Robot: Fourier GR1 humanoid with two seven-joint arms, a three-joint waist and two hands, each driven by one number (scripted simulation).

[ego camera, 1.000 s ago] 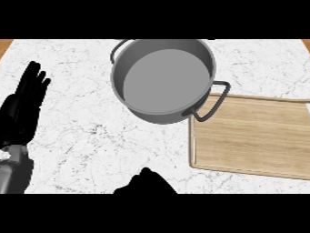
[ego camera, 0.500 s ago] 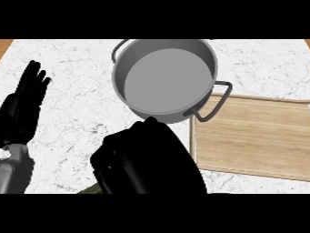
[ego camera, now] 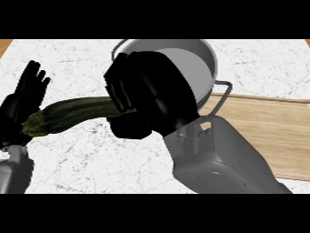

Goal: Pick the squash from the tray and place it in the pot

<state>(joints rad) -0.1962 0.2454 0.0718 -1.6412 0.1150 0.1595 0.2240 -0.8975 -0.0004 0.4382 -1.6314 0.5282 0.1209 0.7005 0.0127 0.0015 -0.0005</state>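
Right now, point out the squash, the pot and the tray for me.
squash (ego camera: 70,113), head view, middle of its green body.
pot (ego camera: 199,68), head view, bare grey inside.
tray (ego camera: 271,132), head view, bare wooden surface.

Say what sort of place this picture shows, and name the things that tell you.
Most likely a kitchen counter: a white marbled worktop carries a grey metal pot and a wooden tray, and the right hand holds a dark green squash.

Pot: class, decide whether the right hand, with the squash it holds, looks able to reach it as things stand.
Probably yes: the right hand, curled round the squash, overlaps the pot opening, with nothing seen between; the open left hand rests aside.
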